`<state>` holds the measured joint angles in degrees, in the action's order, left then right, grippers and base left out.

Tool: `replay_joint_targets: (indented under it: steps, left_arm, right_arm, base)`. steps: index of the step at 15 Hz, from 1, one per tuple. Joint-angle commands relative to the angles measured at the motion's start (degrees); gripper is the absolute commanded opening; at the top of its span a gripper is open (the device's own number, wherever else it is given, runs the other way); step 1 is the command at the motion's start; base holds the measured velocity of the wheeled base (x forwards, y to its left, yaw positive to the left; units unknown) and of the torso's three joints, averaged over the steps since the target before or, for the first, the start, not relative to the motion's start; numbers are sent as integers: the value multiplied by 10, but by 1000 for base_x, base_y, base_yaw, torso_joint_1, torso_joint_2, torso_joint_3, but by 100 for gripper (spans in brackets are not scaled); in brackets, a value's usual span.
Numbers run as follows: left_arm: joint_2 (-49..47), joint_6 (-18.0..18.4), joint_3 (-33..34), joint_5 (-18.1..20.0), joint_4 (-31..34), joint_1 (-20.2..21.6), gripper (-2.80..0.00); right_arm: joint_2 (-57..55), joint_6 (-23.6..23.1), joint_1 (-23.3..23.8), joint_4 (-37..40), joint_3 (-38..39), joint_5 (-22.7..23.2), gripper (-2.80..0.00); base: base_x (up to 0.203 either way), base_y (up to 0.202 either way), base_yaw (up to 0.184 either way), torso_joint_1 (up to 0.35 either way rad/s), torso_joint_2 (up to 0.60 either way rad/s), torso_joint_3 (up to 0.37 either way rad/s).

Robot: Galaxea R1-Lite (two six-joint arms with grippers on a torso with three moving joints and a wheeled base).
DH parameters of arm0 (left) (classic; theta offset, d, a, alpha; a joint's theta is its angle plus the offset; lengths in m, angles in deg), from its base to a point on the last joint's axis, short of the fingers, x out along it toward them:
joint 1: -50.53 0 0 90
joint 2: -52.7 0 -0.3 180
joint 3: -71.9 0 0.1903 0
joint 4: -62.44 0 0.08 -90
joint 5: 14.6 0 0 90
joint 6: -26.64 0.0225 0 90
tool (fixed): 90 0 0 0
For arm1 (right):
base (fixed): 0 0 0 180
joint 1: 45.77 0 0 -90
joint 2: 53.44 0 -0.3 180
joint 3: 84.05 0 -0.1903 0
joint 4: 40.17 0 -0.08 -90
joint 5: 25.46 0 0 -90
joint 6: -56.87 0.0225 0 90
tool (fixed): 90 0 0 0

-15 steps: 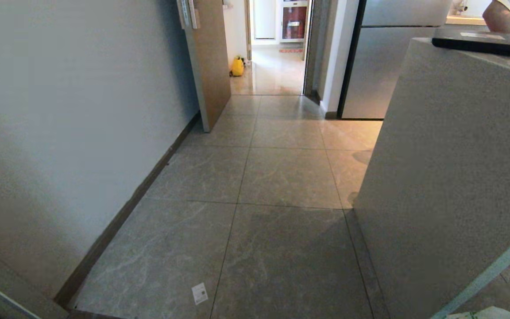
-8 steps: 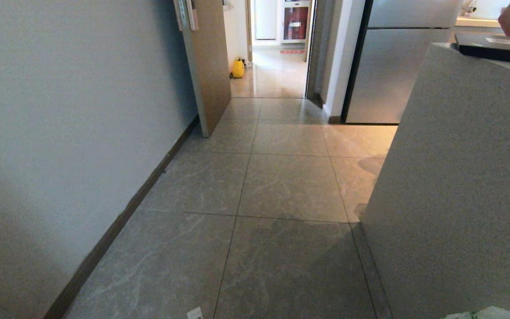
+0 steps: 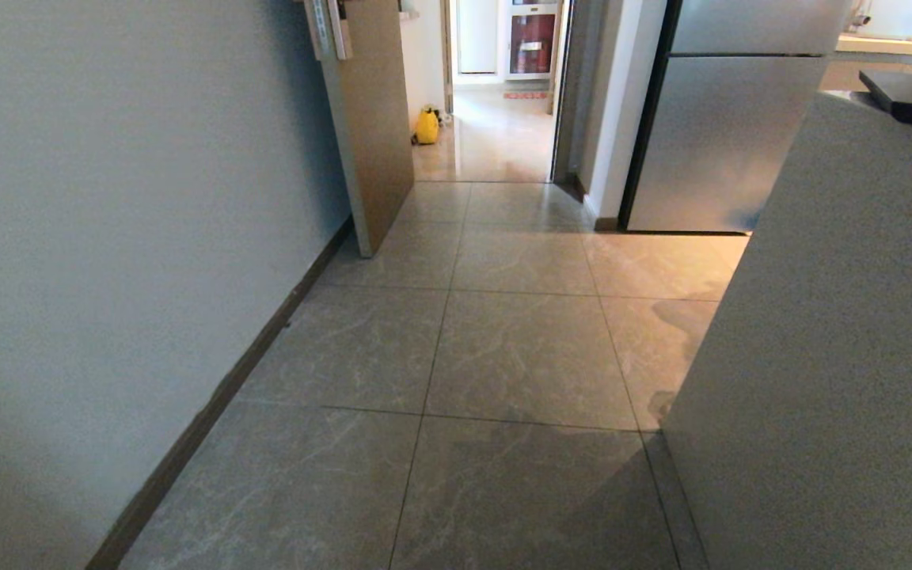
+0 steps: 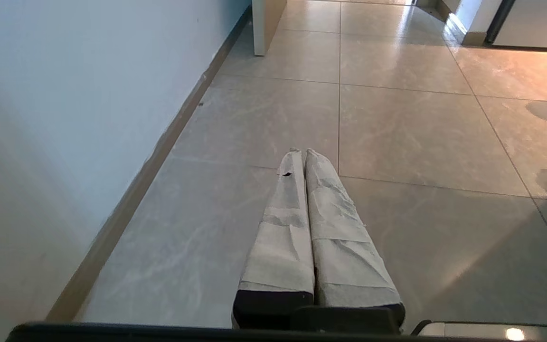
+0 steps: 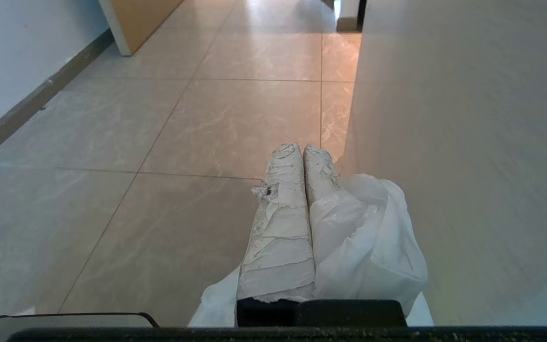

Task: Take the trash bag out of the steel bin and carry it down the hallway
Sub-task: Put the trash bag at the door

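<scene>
Hallway ahead; right end effector clamps trash bag.

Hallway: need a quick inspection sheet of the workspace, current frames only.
Surface: hallway floor, glossy marbled tiles.
Job's things: trash bag pinched in the right gripper; steel bin nothing seen.
Clutter: yellow bag on the floor past the doorway.
Grippers: right shut on the bag; left gripper shut, holding nothing.
Cables: nothing seen.
Surroundings: wall on the left, open door, fridge, counter on the right.
</scene>
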<state>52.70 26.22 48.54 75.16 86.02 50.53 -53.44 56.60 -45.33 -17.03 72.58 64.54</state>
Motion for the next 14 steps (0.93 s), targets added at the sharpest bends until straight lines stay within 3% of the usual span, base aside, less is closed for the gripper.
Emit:
replay_joint_targets:
  steps: [1, 14]
  left_arm:
    - [0, 0, 0, 0, 1, 0, -280]
    - [0, 0, 0, 0, 1, 0, -280]
  right_arm:
    - [0, 0, 0, 0, 0, 0, -280]
    - [0, 0, 0, 0, 0, 0, -280]
  base:
    - [194, 0, 0, 4, 5, 5]
    - [191, 0, 1, 2, 3, 1]
